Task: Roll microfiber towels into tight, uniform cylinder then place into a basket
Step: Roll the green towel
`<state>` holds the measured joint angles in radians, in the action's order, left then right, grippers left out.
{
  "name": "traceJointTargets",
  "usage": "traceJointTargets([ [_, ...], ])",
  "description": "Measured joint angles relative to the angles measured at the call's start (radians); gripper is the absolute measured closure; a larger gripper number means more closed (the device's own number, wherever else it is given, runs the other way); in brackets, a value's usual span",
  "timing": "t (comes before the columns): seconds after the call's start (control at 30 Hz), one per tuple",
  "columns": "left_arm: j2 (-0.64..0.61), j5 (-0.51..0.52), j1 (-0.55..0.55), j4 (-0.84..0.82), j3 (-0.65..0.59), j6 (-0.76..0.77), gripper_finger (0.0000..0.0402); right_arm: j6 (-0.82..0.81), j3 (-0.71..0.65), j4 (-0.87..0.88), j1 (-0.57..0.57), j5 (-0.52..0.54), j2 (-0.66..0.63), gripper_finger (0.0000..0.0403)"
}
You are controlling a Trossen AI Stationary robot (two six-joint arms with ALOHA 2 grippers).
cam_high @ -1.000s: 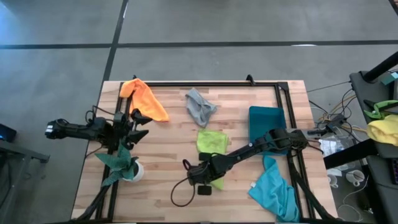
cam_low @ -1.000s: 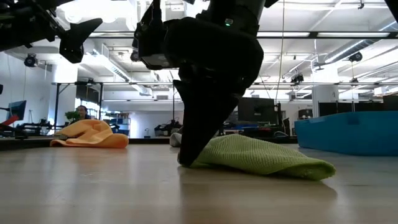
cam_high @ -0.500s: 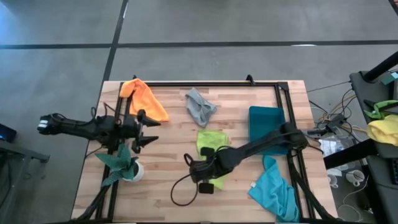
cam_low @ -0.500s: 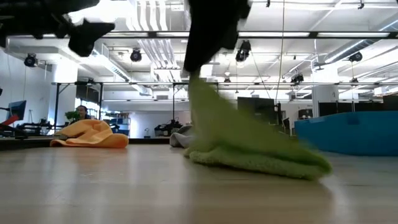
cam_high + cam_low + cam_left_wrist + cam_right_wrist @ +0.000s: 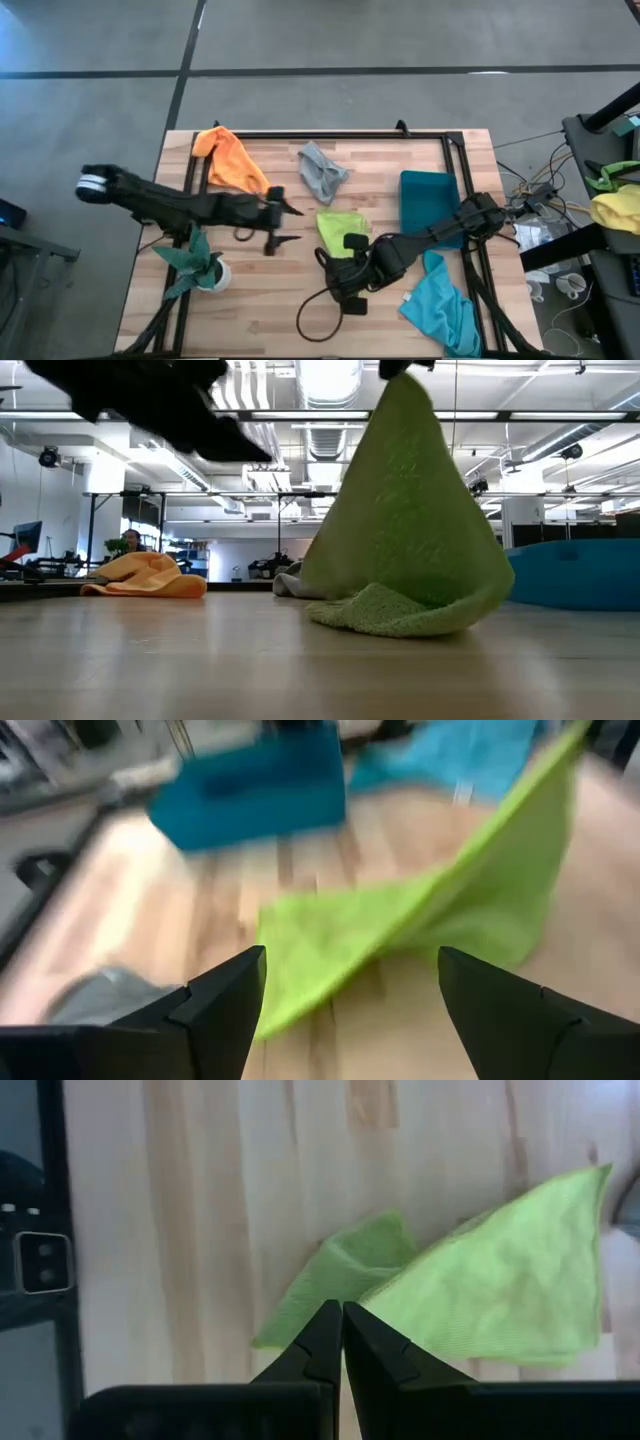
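The right gripper (image 5: 340, 1320) has its two dark fingers pinched tight on one corner of the soft lime green towel (image 5: 341, 228) and holds that corner up in the air. The rest of the lime green towel (image 5: 405, 550) hangs down like a tent, and its bottom edge lies bunched on the wooden table (image 5: 280, 300). It sits near the middle of the table. The left gripper (image 5: 345, 1000) reaches in from the other side with its fingers spread wide and nothing between them. It points at the lime green towel (image 5: 420, 920) and is near it but not touching. The soft orange towel (image 5: 232, 160) lies crumpled near the far left corner of the table. The small grey towel (image 5: 322, 172) lies crumpled at the far side, near the middle. The turquoise towel (image 5: 440, 305) lies at the near right side and hangs a little over the edge. The teal-blue plastic basket (image 5: 428, 200) with low walls sits on the right side of the table, just beyond the turquoise towel. A dark green leafy plant in a white pot (image 5: 200, 262) stands at the near left.
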<state>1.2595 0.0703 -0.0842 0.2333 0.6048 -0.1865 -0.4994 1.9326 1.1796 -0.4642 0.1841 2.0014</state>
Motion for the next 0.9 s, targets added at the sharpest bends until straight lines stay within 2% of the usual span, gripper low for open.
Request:
traceJointTargets([
  [0.13, 0.177, -0.075, 0.035, 0.009, 0.088, -0.104, 0.0124, -0.08, -0.005, 0.003, -0.028, 0.0, 0.0, 0.0394],
  [0.37, 0.371, -0.088, 0.061, 0.003, 0.2, -0.271, 0.0124, -0.185, 0.006, 0.018, -0.063, 0.0, 0.0, 0.0394],
  [0.6, 0.408, -0.194, 0.056, -0.09, 0.221, -0.328, 0.0124, -0.254, 0.009, 0.058, -0.081, 0.001, 0.0, 0.0394],
  [0.77, 0.403, -0.195, 0.055, -0.084, 0.21, -0.37, 0.0124, -0.26, 0.009, 0.07, -0.079, 0.001, -0.003, 0.0394],
  [0.9, 0.457, -0.196, 0.061, -0.085, 0.206, -0.382, 0.0136, -0.26, 0.009, 0.075, -0.079, 0.005, -0.018, 0.0394],
])
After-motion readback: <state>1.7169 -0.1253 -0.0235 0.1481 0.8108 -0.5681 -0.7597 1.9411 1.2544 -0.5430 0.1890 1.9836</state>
